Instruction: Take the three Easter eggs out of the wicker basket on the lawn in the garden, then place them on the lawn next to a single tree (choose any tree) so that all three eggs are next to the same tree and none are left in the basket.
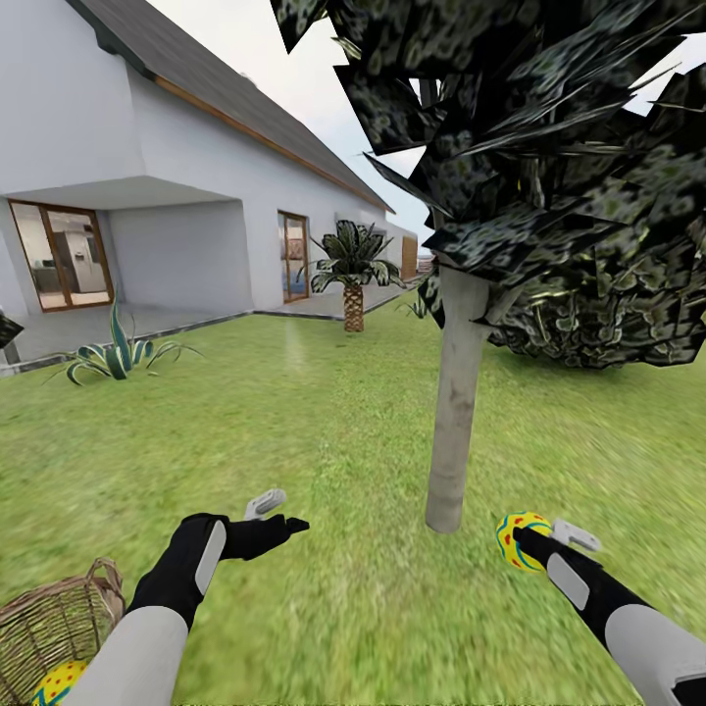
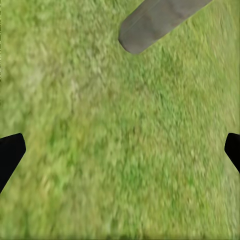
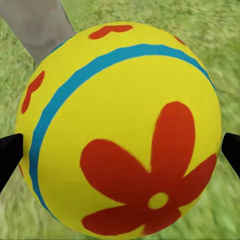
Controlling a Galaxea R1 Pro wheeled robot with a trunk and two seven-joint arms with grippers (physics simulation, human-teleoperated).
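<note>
I'm holding one Easter egg (image 1: 521, 539) in the right gripper (image 1: 525, 542), raised above the lawn (image 1: 343, 431) just beside the base of the tree (image 1: 457, 392). In the right wrist cam the egg (image 3: 122, 130) is sitting btwn the two dark fingertips (image 3: 10, 150), yellow w/ a blue band and red flower, and the grey trunk (image 3: 37, 25) is showing behind it. So the jaws are closed on it, egg not yet on the grass.

Left gripper (image 1: 277, 518) is hanging over bare grass, well apart from the trunk. In the left wrist cam its fingertips (image 2: 10, 152) are sitting at opposite edges w/ nothing btwn them: spread wide, carrying nothing. The trunk base (image 2: 155, 22) is showing ahead of it.

The wicker basket (image 1: 54, 623) is sitting at the lower left corner of the head cam, near my left arm. I'm seeing another egg (image 1: 59, 681) down by the basket's lower edge, partly cut off by the frame and my forearm; I can't tell whether it's in the basket or just outside it.

Progress, as I'm judging it: no egg is lying on the grass by the tree yet. One is abt to go down, so I'm reckoning that's egg one of three. The third egg I'm not spotting; prob in the basket, can't confirm. Still to do: set this one down, then two more trips.
</note>
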